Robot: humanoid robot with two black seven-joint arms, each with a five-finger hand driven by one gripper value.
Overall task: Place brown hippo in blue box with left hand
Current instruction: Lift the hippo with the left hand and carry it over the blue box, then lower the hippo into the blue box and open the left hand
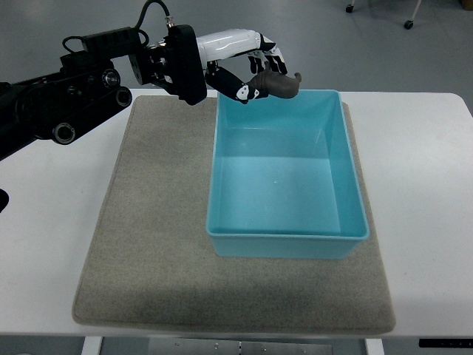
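Left arm [66,103] comes in from the 9–10 o'clock edge, black links and cabling, reaching toward 12 o'clock. Left hand [247,63] sits at the end of it, white and black fingers curled in around the brown hippo [279,85], pinching it. Hippo is off the surface, hanging just over the far rim of the blue box [284,237], at about the box's 11–12 o'clock edge. Can't tell if it touches the rim.

Progress, my read: pick is done, carry is nearly done. Left to do: bring the hippo a bit further in over the box's open middle, lower, let go. Box interior looks empty, so nothing is placed yet. Release from here looks marginal; it could clip the rim and fall outside.

Box sits on a grey-beige mat [148,259], toward the mat's 3 o'clock side. Mat lies on a white table [429,185], bare on both sides.

Right hand is out of view.

Room: grey floor past the table's far edge, a couple of caster wheels [408,24] at roughly 1 o'clock, from furniture I can't identify.
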